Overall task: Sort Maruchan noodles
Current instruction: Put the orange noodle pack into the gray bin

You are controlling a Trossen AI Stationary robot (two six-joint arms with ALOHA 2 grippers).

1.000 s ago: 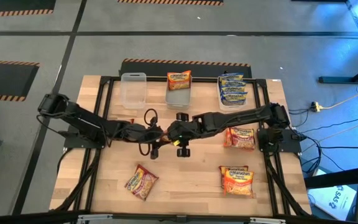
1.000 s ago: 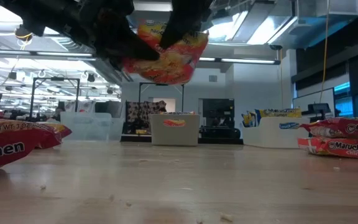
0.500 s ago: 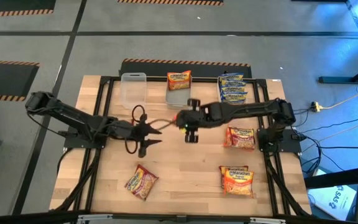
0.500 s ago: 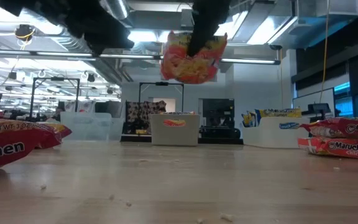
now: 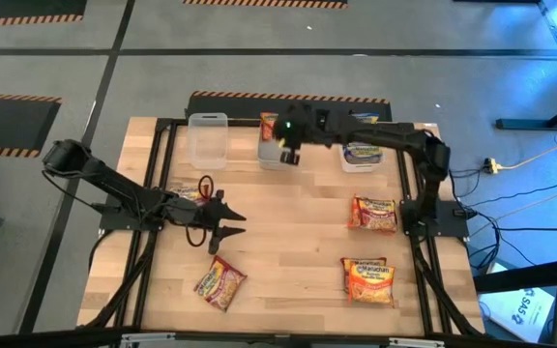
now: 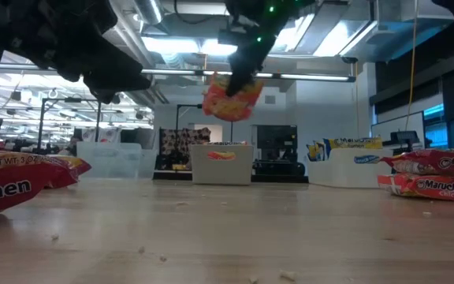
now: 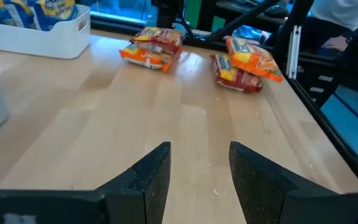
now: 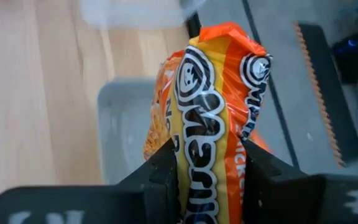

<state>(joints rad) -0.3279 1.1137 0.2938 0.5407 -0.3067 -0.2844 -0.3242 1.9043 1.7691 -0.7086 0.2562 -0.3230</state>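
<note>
My right gripper (image 5: 286, 147) hangs over the far middle of the table, above a grey tub (image 8: 120, 146) that holds an orange packet (image 5: 270, 120). It is shut on an orange-and-yellow Maruchan noodles packet (image 6: 231, 96), which is in the air. My left gripper (image 5: 232, 224) stands open over the table's left half with nothing between its fingers (image 7: 197, 155). Six more noodle packets lie on the wood: a pinkish one (image 5: 221, 281) near the front left, one partly under my left arm, and two stacks of two on the right. My right gripper pinches the orange packet between its two fingers across its flat faces (image 8: 205, 163). The fingers come slanting down from above (image 6: 244, 72). The packet hangs below them, crumpled, lifted clear of the table and the tub.
An empty clear tub (image 5: 208, 138) stands at the far left. A white tub (image 5: 363, 147) with blue-and-yellow packets (image 7: 42, 9) is at the far right. A black frame (image 5: 162, 174) runs round the table. Bare wood lies in the middle.
My right gripper has carried the orange packet from the table's middle toward the far edge, up over the middle tub; the packet stayed in the air. My left gripper has drawn away from the packet toward the table's left and near edges.
</note>
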